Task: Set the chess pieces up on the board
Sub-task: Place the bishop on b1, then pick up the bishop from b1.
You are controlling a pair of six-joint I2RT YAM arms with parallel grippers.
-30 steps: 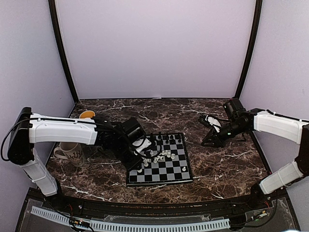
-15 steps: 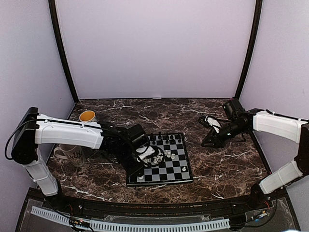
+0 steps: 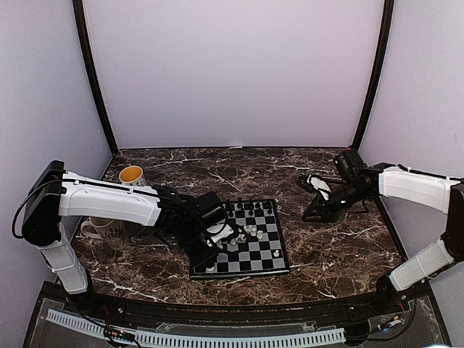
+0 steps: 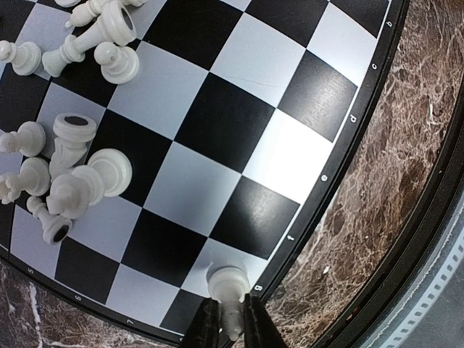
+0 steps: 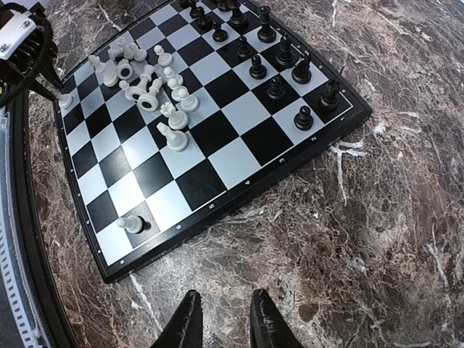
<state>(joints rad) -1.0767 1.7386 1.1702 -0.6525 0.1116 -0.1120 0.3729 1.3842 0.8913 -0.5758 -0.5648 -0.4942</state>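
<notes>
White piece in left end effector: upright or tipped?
Upright: white piece stands base-down on the board's edge square, left end effector pinching its top.

A dark brown marble-patterned surface (image 3: 246, 168) with white veins fills the enclosure floor. A plain pale lilac back wall (image 3: 232, 72) rises behind it, with matching side walls on the left (image 3: 36, 87) and right (image 3: 428, 94). Slim black posts (image 3: 90, 72) lean up along both rear corners. A white perforated strip (image 3: 196, 339) runs beyond the black near edge (image 3: 217, 308). The light is soft and even, without hard shadows.
</notes>
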